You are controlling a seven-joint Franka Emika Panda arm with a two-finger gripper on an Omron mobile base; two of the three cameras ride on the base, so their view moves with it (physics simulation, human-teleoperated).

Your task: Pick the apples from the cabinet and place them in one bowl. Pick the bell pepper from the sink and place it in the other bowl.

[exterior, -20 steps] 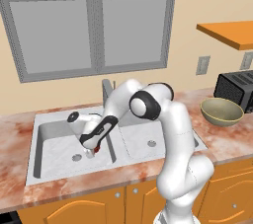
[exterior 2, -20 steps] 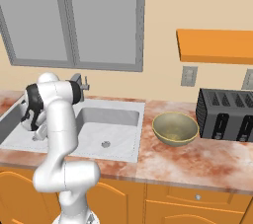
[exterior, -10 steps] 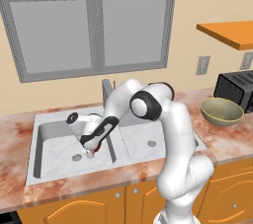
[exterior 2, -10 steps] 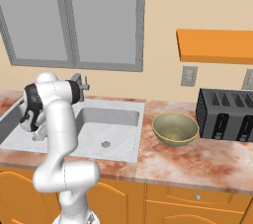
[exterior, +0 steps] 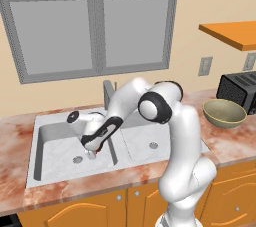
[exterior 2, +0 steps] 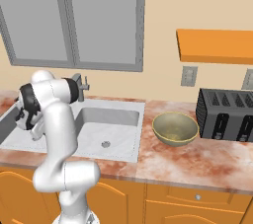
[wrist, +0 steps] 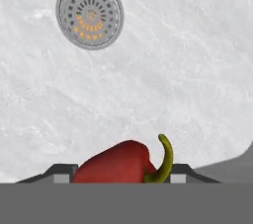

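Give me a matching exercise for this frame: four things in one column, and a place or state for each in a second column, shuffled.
Things
1. bell pepper
2. bowl
3. toaster
4. drain

Places or states
A. on the counter between the sink and the toaster
B. between the fingertips of the gripper, down in the left basin
C. on the counter under the orange cabinet
D. set in the marbled basin floor

Pairs: 1-B, 2-A, 3-C, 4-D
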